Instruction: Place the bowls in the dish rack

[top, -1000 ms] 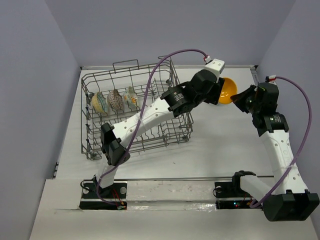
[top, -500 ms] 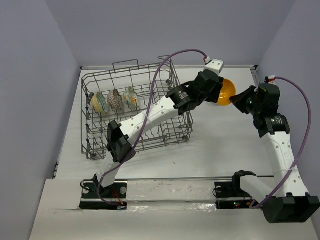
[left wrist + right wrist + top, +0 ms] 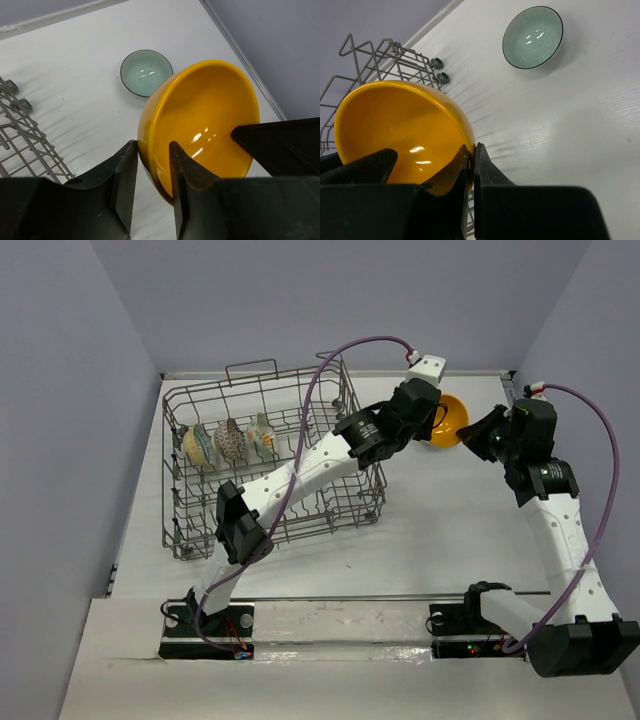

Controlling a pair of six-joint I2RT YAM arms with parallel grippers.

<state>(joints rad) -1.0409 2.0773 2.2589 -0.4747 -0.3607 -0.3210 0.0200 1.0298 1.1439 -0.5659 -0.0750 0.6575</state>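
Here we look down on a white table (image 3: 450,530) closed in by plain lavender-grey walls (image 3: 60,440) at the left, the back and the right. Both arm bases are bolted at its near edge.

We count one dish rack (image 3: 172,470), a grey wire basket with raised sides, standing on the left half of the table. We count five bowls. Three stand on edge in a row among the tines at the rack's left side: a yellow-centred bowl (image 3: 198,447), a brown-speckled bowl (image 3: 230,441) and a leaf-patterned bowl (image 3: 262,433), though their patterns are small from above. The fourth, the teal bowl (image 3: 146,73), sits upright on bare table outside the rack and shows only in the wrist views. The fifth, the orange bowl (image 3: 452,420), is held up above the far right of the table, right of the rack, steeply tilted between the two claws.

There are two arms, each trailing one purple cable (image 3: 320,380).

The right gripper (image 3: 472,149) is clenched on the orange bowl's rim, one finger inside and one outside. The left gripper (image 3: 152,146) straddles the opposite part of the rim, its fingers still open around the wall. It is closing but not yet pressing on it.
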